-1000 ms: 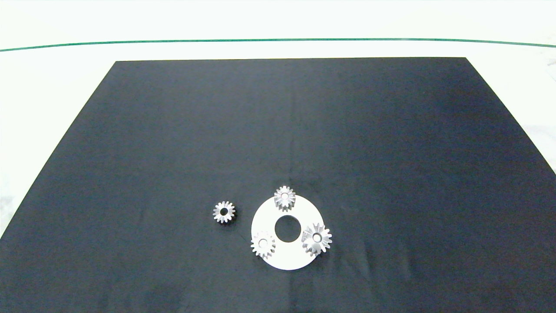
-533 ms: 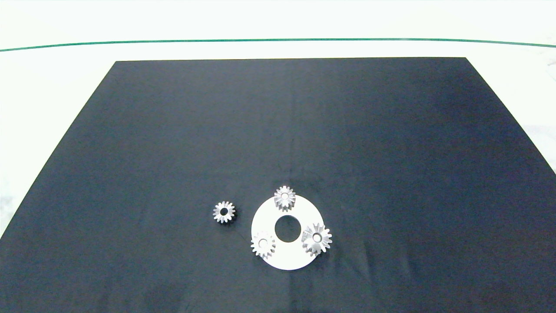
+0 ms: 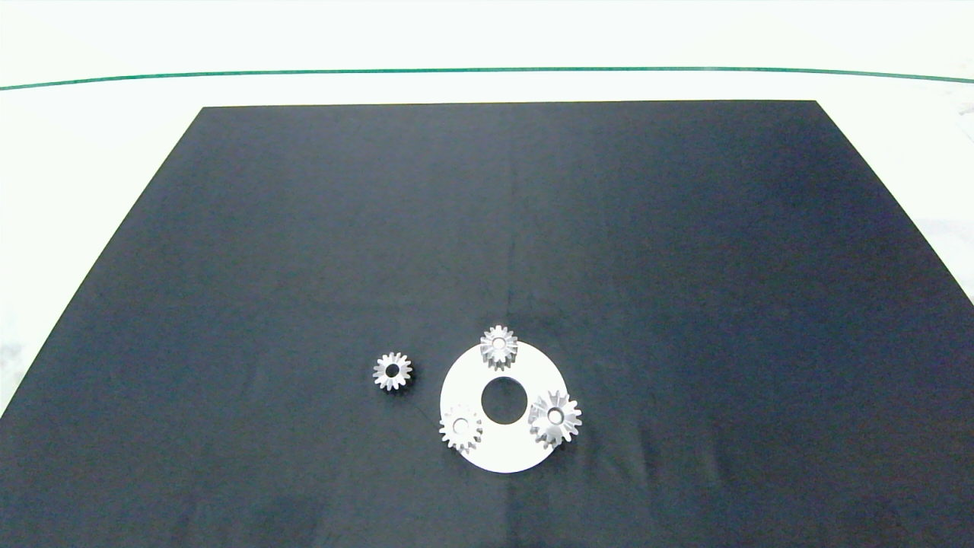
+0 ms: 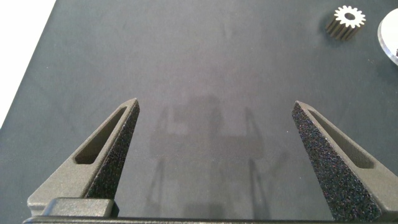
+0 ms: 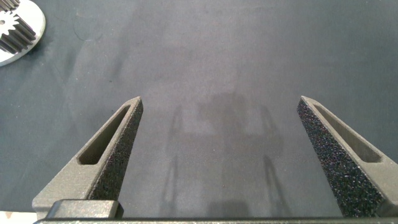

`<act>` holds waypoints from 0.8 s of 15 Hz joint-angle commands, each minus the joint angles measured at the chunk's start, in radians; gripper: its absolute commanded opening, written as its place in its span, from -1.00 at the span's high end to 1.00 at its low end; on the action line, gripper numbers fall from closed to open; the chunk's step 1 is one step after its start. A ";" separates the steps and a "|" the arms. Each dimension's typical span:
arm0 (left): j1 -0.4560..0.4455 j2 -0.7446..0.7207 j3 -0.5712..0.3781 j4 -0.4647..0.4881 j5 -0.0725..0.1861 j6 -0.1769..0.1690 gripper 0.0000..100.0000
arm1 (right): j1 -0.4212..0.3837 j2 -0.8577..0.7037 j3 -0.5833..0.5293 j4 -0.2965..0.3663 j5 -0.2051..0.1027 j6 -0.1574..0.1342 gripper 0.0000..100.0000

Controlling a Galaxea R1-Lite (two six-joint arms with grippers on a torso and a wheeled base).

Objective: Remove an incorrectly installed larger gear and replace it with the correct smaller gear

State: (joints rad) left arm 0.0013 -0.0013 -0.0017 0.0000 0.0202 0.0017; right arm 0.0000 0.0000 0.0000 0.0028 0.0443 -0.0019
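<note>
Black mat (image 3: pixel 502 228) lay over a white table (image 3: pixel 91 152); a thin green line (image 3: pixel 487 71) ran across the table beyond the mat's far edge.

White ring-shaped plate (image 3: pixel 525 380) sat on the mat near its front edge, with a round hole at its centre. Three gears stood on the plate. The larger gear (image 3: pixel 555 417), with long flared teeth, sat at about 4 o'clock on the plate, its teeth overhanging the rim. One small gear (image 3: pixel 499 347) sat at 12 o'clock, another small gear (image 3: pixel 460 428) at about 8 o'clock, both at the rim.

The smaller gear (image 3: pixel 393 371), loose, lay flat on the mat at 9 o'clock from the plate, near it but not touching, centre hole showing dark.

Neither arm appeared in the head view.

Left gripper (image 4: pixel 216 124) hung over bare mat, fingers spread wide, nothing between them. The loose smaller gear (image 4: pixel 347 21) showed far ahead of it, with a sliver of the plate's rim (image 4: pixel 389 37) just beside.

Right gripper (image 5: pixel 219 121) likewise hung over bare mat, fingers spread wide and holding nothing. A piece of the plate (image 5: pixel 32 34) with part of a toothed gear (image 5: pixel 13 32) on it showed well away from the fingers; which gear could not be told from that view.
</note>
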 commanded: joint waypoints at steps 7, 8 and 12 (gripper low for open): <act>0.000 0.340 -0.423 0.267 -0.006 0.049 -1.00 | -0.003 0.109 -0.078 0.051 -0.014 -0.125 -1.00; 0.003 0.446 -0.558 0.353 -0.005 0.106 -1.00 | -0.003 0.163 -0.161 0.098 -0.007 -0.133 -1.00; 0.000 0.886 -1.035 0.526 0.015 0.133 -1.00 | 0.021 0.486 -0.456 0.247 0.022 -0.250 -1.00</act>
State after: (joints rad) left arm 0.0017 0.5234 -0.7294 0.3987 0.0206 0.1062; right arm 0.0028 0.2679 -0.3068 0.1966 0.0485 -0.1851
